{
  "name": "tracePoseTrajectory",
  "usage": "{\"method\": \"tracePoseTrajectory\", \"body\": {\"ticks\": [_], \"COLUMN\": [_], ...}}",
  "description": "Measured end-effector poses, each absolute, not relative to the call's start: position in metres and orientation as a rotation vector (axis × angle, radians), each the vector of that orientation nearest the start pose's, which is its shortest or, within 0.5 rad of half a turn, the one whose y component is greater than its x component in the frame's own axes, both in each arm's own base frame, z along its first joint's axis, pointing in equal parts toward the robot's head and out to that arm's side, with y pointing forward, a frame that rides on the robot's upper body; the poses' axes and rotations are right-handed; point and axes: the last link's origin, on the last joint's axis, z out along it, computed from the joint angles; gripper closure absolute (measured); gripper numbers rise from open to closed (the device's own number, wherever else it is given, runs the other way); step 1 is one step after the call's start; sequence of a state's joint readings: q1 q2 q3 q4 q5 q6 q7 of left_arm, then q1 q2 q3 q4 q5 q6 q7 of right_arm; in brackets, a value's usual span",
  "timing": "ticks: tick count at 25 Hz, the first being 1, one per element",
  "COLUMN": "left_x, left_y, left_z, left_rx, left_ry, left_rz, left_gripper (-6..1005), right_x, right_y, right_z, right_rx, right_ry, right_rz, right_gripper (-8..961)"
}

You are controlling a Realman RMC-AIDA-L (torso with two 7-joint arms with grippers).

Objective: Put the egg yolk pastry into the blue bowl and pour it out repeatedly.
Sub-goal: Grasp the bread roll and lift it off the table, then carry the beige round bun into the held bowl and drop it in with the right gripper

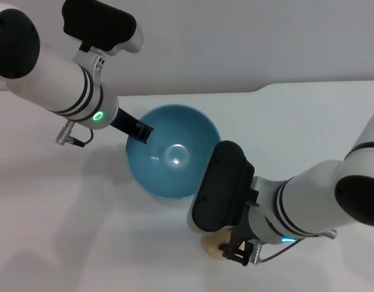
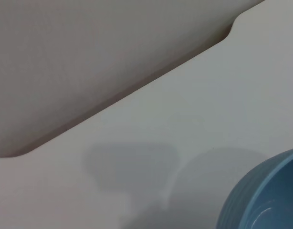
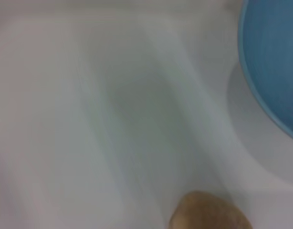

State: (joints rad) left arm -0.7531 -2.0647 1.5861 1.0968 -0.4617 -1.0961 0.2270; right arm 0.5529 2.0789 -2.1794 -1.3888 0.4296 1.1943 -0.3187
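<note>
The blue bowl (image 1: pixel 175 155) sits mid-table, tipped so that its empty inside faces me. My left gripper (image 1: pixel 140 131) is shut on the bowl's far-left rim, with one black finger reaching inside. A slice of the bowl (image 2: pixel 268 200) also shows in the left wrist view. The egg yolk pastry (image 1: pixel 211 244), a small tan lump, lies near the table's front edge, partly hidden under my right wrist. My right gripper (image 1: pixel 234 252) is right at the pastry, touching or almost touching its right side. The right wrist view shows the pastry (image 3: pixel 211 213) close up, with the bowl (image 3: pixel 275 62) farther off.
The white table (image 1: pixel 309 128) carries nothing else. Its back edge (image 2: pixel 137 90) has a notch at the far right, with a grey wall behind. The bowl casts a shadow toward the front of the table.
</note>
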Motion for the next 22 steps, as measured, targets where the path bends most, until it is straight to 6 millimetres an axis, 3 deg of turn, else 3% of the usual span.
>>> {"method": "tracePoseTrajectory", "body": {"ticks": [10,22], "left_x": [-0.158,-0.157], "left_y": [0.412,0.407], "left_z": [-0.042,-0.048], "left_rx": [-2.321,-2.351], "left_ry": [-0.931,-0.905], "left_rz": [0.321,0.38], "left_gripper": [990,989], "right_x": [0.133,0.077], "right_y": [0.278,0.282], "right_z": [-0.109,-0.061], "right_rx": [-2.708,-2.613], "right_ry": [0.328,0.209], "right_rz": [-0.645,-0.376], "right_gripper": [632,755]}}
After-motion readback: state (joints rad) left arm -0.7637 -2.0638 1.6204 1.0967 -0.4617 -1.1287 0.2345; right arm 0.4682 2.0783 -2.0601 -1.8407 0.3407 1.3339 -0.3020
